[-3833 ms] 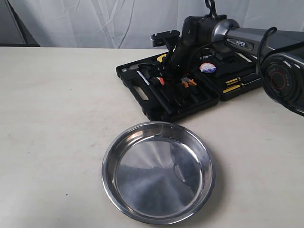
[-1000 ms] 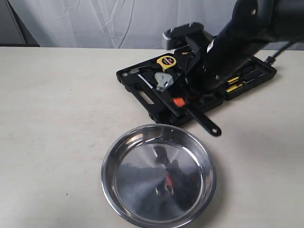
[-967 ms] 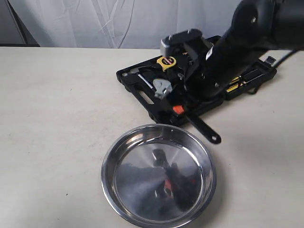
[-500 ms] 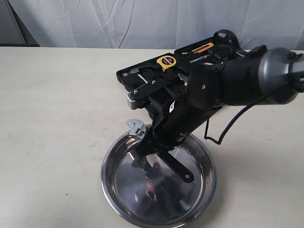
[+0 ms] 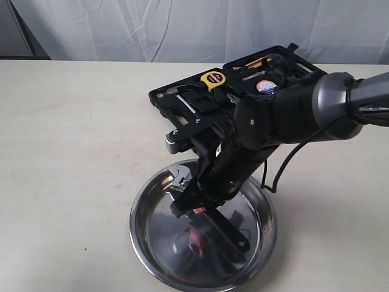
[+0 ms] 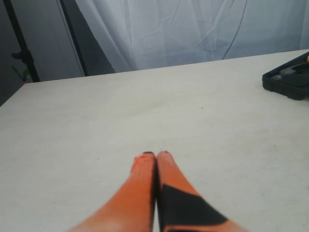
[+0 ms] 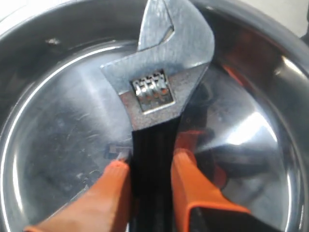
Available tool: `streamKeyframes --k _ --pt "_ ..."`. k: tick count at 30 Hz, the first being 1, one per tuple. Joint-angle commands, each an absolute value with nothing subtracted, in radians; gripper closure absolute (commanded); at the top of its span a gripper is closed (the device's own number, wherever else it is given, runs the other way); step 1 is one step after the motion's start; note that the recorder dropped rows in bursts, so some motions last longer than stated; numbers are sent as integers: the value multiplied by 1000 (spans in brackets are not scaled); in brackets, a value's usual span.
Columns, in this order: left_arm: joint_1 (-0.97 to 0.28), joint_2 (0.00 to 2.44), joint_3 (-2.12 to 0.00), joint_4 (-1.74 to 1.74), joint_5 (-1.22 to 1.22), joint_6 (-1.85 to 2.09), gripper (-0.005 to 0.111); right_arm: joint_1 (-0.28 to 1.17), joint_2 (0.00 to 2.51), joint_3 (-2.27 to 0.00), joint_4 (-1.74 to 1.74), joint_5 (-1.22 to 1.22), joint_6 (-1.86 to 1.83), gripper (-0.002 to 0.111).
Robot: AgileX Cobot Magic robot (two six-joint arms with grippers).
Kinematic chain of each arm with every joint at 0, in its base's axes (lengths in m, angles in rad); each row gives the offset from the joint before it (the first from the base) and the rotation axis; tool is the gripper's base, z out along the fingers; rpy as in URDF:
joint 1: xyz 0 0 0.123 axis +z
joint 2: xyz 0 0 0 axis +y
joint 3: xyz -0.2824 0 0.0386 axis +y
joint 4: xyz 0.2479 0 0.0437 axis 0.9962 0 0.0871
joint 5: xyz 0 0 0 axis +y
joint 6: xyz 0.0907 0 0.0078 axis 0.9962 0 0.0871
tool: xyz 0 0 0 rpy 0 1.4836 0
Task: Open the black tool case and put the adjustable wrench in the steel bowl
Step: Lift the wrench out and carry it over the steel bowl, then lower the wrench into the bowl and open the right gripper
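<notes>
Over the last second the right hand point(image 5: 197, 205) swung off the open black tool case point(image 5: 176, 106) and dropped low into the steel bowl point(image 5: 138, 234), still clamped on the black handle of the adjustable wrench point(image 5: 180, 178), so I'd say only the release is left. Wrench sits diagonal in the exterior view: silver head toward the bowl's far-left rim, handle end toward the near right. Left hand point(image 6: 155, 155) is pinched shut, empty, above bare surface point(image 6: 145, 96).

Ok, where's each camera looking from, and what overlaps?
Exterior: off-arm, faces across the table at steel bowl and open black tool case; right arm shows.
Left wrist: low over table, past shut left gripper toward a curtain.
Right wrist: above the bowl; right gripper clamps the adjustable wrench.
Shared: wrench and bowl, exterior and right wrist.
</notes>
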State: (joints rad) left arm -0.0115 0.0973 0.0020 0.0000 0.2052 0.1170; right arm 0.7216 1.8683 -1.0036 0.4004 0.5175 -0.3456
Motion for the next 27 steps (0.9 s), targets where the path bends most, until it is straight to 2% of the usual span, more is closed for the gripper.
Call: streamKeyframes --k 1,16,18,23,25,27 --pt "-20 93 0 0 195 114 106 728 1839 -1003 395 529 -343 109" --pt "-20 93 0 0 195 114 106 728 1854 -986 390 509 -341 108" --pt "-20 93 0 0 195 114 106 728 1859 -978 390 497 -341 101" --pt "-20 93 0 0 195 114 106 728 1861 -962 394 469 -341 66" --pt "-20 93 0 0 195 114 106 728 1861 -962 394 461 -341 63" --pt "-20 93 0 0 195 114 106 728 1859 -962 394 463 -341 66"
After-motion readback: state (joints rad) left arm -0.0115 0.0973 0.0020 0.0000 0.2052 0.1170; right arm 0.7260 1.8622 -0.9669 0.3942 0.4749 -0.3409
